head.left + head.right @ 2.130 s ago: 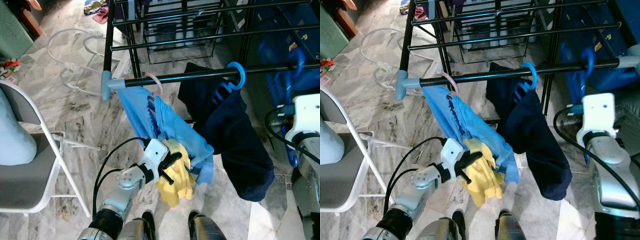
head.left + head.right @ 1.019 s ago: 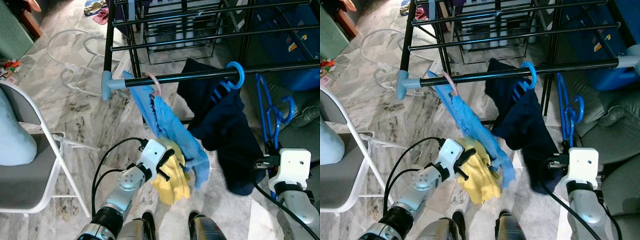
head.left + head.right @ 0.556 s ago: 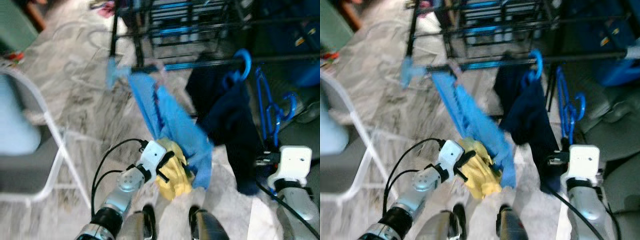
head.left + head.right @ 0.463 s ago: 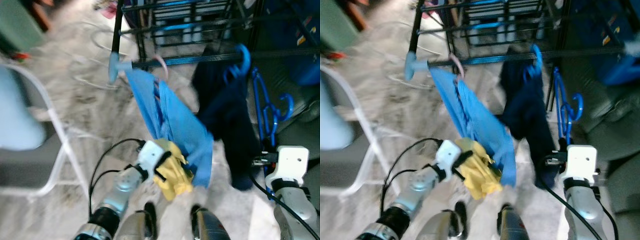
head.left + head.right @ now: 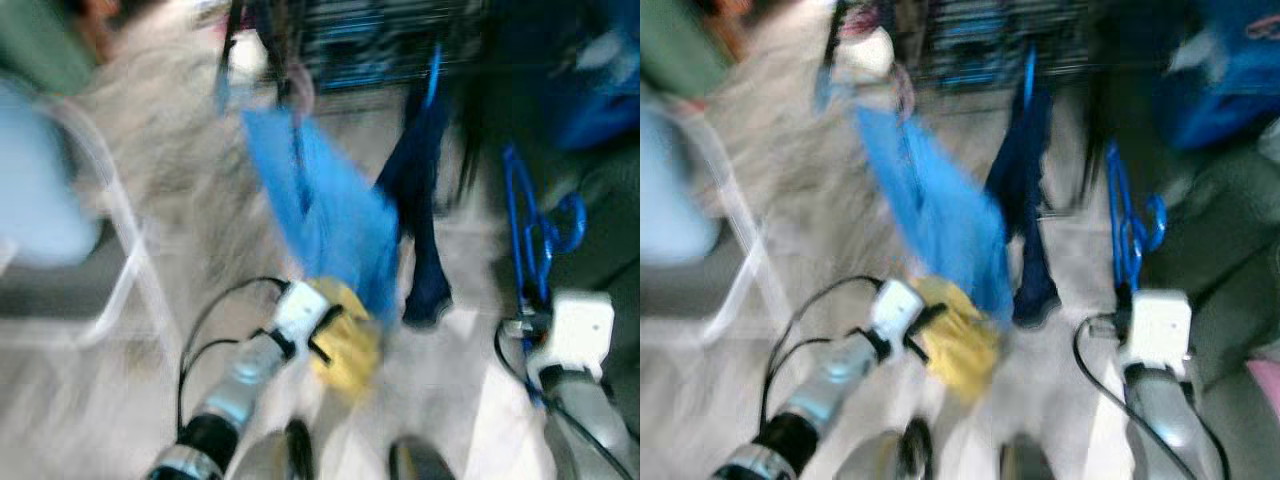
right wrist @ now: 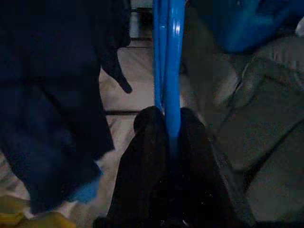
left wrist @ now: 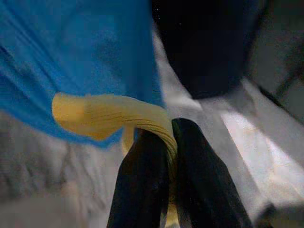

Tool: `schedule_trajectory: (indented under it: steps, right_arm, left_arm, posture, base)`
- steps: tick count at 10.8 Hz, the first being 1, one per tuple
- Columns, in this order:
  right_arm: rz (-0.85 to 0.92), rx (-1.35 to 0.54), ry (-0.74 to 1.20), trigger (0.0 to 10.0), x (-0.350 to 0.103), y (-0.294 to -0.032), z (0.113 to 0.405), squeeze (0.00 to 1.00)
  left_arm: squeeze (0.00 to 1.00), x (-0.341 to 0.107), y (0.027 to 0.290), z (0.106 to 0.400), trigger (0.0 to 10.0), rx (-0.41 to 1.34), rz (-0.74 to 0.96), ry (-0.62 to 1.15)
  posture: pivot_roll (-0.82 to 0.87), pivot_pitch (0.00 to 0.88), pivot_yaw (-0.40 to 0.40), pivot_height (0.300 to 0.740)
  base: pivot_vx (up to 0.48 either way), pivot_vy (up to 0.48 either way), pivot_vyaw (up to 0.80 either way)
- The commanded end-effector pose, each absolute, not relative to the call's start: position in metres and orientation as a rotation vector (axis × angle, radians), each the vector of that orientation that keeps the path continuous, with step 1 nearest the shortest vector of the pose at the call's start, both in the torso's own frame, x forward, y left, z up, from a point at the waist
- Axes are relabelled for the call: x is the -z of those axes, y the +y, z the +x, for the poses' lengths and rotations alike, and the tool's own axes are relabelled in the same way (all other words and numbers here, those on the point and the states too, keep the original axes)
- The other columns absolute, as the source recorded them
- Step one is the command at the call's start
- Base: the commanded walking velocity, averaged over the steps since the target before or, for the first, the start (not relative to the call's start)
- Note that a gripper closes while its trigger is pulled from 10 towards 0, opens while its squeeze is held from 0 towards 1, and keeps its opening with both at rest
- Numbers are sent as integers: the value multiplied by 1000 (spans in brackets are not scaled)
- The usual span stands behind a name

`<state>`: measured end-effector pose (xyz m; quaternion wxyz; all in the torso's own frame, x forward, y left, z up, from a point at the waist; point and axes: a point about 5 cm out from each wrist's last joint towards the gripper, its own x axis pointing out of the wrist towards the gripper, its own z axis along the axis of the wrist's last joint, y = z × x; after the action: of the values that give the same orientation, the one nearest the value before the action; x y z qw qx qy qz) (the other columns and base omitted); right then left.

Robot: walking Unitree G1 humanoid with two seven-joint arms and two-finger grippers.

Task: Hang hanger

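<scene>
Both eye views are blurred by motion. A blue plastic hanger [image 5: 528, 228] stands upright at the right, and my right gripper [image 6: 167, 119] is shut on its lower bars [image 6: 168, 57]. My left gripper [image 7: 171, 138] is shut on a yellow cloth [image 7: 107, 116], low in the middle above the floor [image 5: 345, 348]. The black drying rack [image 5: 350, 45] crosses the top of the picture. From its rail hang a light blue garment [image 5: 320, 205] and a dark navy garment [image 5: 425, 190].
A white folding chair [image 5: 120, 250] with a pale blue bundle [image 5: 30, 190] stands at the left. Grey sofa cushions [image 6: 259, 118] and a blue tub [image 5: 1225, 75] lie at the right. Marble floor [image 5: 450, 380] spreads below, with my feet at the bottom edge.
The right arm came down from rail height with the blue hanger in its gripper. The whole picture has since swung and blurred as the camera moves. The left gripper keeps the yellow cloth.
</scene>
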<state>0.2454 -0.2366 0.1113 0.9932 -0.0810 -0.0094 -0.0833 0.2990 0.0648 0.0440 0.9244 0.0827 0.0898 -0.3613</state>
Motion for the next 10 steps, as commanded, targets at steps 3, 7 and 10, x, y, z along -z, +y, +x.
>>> schedule_trajectory:
  steps: [3,7,10]
  right_arm:
    - [-136,162,87,10000,-82,-236,238,0]
    - [-26,74,338,10000,-12,-216,237,0]
    - [-6,-53,539,10000,30,-183,241,0]
  left_arm:
    - [0,-32,66,293,10000,724,183,220]
    - [0,2,92,278,10000,588,243,383]
    - [0,55,153,232,10000,346,437,708]
  posture:
    - [-186,213,103,740]
    - [-143,161,25,740]
    - [-85,122,-16,740]
  base:
    - [-319,0,0]
    - [-156,0,0]
    - [0,0,0]
